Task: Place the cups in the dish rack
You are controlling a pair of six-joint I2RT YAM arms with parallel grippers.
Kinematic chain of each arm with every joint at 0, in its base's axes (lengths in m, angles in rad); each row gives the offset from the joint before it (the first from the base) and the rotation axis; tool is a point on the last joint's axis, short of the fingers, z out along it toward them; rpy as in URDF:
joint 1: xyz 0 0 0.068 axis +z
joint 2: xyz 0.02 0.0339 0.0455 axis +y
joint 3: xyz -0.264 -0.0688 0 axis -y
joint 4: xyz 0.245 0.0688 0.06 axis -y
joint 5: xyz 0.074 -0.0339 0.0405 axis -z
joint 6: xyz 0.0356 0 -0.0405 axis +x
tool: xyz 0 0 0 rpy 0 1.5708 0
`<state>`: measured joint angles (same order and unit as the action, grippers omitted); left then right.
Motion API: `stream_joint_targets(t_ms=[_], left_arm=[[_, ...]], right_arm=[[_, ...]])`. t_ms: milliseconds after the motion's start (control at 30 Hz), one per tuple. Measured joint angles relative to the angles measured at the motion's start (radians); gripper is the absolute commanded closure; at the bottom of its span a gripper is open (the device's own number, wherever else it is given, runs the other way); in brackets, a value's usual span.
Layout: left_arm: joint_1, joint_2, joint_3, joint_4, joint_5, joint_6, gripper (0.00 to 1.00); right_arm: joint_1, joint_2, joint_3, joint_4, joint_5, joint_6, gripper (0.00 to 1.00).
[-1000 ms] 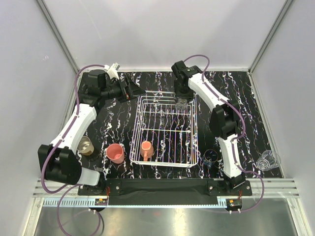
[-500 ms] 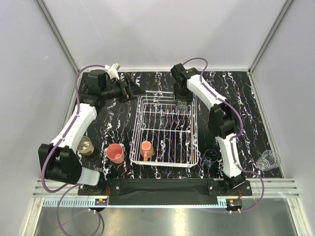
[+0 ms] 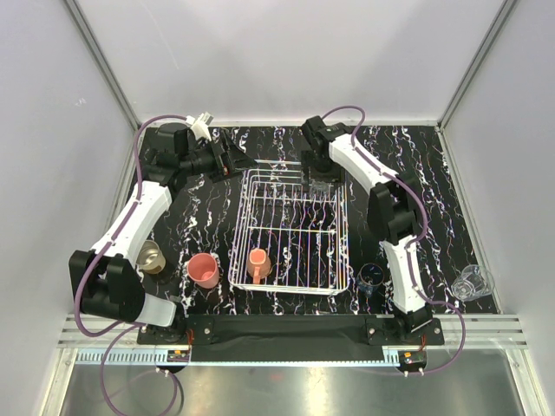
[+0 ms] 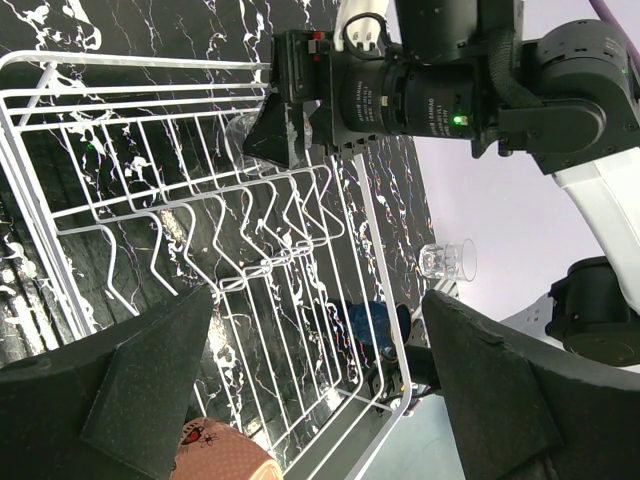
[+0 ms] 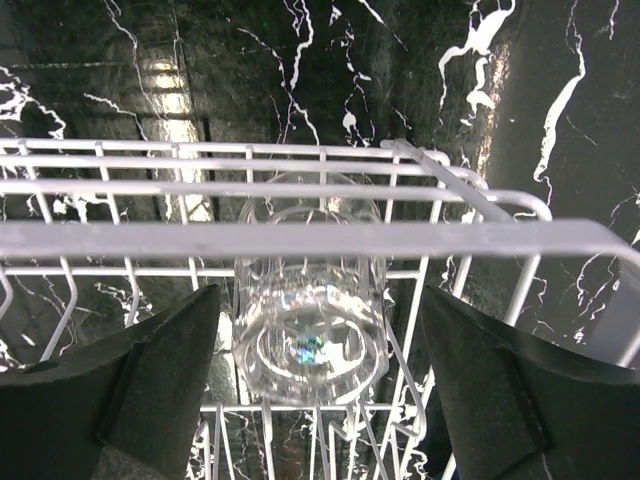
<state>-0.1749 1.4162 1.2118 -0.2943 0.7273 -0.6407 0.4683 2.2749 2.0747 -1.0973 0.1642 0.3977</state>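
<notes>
My right claw (image 3: pixel 321 179) is spread wide around the clear glass (image 5: pixel 310 290), which sits in the dish rack (image 3: pixel 237 234) at one o'clock. Delivered, I'd say; next, lift straight clear without clipping it.

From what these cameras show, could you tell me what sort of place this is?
Probably a robot lab test cell, not a kitchen: white panels in metal framing enclose a marbled table, a left arm and right arm are bolted at its near edge, and a wire dish rack sits between them.

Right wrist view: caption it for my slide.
Open right gripper flanks a clear glass resting in the white dish rack.
</notes>
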Motion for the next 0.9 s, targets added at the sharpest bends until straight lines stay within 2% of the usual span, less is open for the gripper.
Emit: stream_joint_targets(t_ms=[200, 400, 500, 633, 667, 700, 733, 800, 900], left_arm=[[0.000, 0.000, 0.000, -0.001, 0.000, 0.000, 0.07], [0.000, 0.001, 0.000, -0.006, -0.002, 0.003, 0.08], [0.000, 0.005, 0.000, -0.008, -0.003, 0.007, 0.09], [0.000, 0.011, 0.000, -0.021, -0.010, 0.016, 0.09], [-0.001, 0.011, 0.000, -0.024, -0.018, 0.021, 0.09], [-0.003, 0.011, 0.000, -0.029, -0.024, 0.024, 0.10], [-0.007, 0.011, 0.000, -0.033, -0.031, 0.029, 0.11], [-0.013, 0.011, 0.000, -0.047, -0.046, 0.037, 0.13], [-0.039, 0.011, 0.014, -0.092, -0.095, 0.066, 0.14]], right_arm=[[0.010, -0.090, -0.020, -0.001, 0.000, 0.010, 0.11], [0.060, -0.315, -0.074, 0.009, 0.001, 0.032, 0.15], [0.078, -0.477, -0.189, 0.037, -0.001, 0.061, 0.15], [0.081, -0.716, -0.421, 0.111, 0.004, 0.126, 0.13], [0.080, -0.777, -0.495, 0.135, 0.004, 0.147, 0.11], [0.080, -0.834, -0.562, 0.154, 0.010, 0.167, 0.01], [0.081, -0.890, -0.637, 0.181, 0.016, 0.199, 0.00], [0.081, -0.977, -0.762, 0.209, 0.037, 0.249, 0.00], [0.081, -1.025, -0.879, 0.226, 0.060, 0.315, 0.00]])
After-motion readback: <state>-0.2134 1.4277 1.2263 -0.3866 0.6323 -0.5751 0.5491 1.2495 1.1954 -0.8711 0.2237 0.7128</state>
